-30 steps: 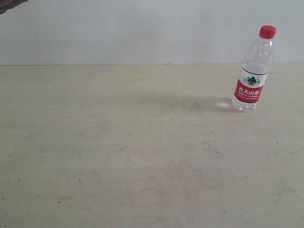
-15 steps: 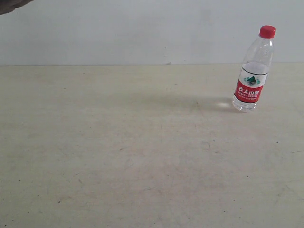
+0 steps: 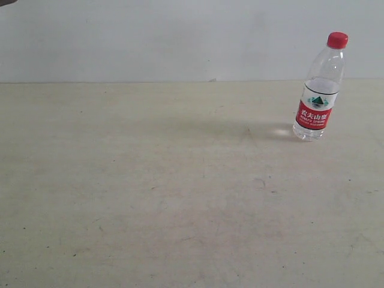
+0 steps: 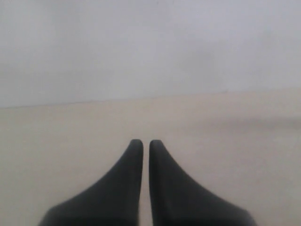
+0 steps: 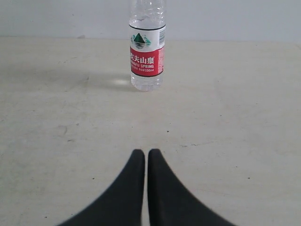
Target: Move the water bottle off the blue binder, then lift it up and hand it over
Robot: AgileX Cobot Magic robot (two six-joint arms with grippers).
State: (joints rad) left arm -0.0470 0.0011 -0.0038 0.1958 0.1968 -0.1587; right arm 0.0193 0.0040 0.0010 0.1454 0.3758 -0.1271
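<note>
left tool (image 4: 142,142): jaws together, only a hairline slit between the tips, nothing in them. It sits above bare desk (image 3: 180,198), pointed at the pale wall (image 3: 180,36).

Exterior view: small dark sliver (image 3: 5,2) in the top-left corner, too little showing to tell what it is. The desk top is beige and scuffed, with a few specks.

water bottle (image 3: 318,90): upright at the far right of the desk, near the back edge by the wall, standing directly on the desk top. Red cap (image 3: 338,39) on, red-and-white label (image 3: 314,113) facing the exterior camera, bright glint on the desk just left of its base.

right tool (image 5: 141,151): jaws together, empty. The water bottle is straight ahead of it, well apart, no contact. The cap is cut off in the right wrist view.
</note>
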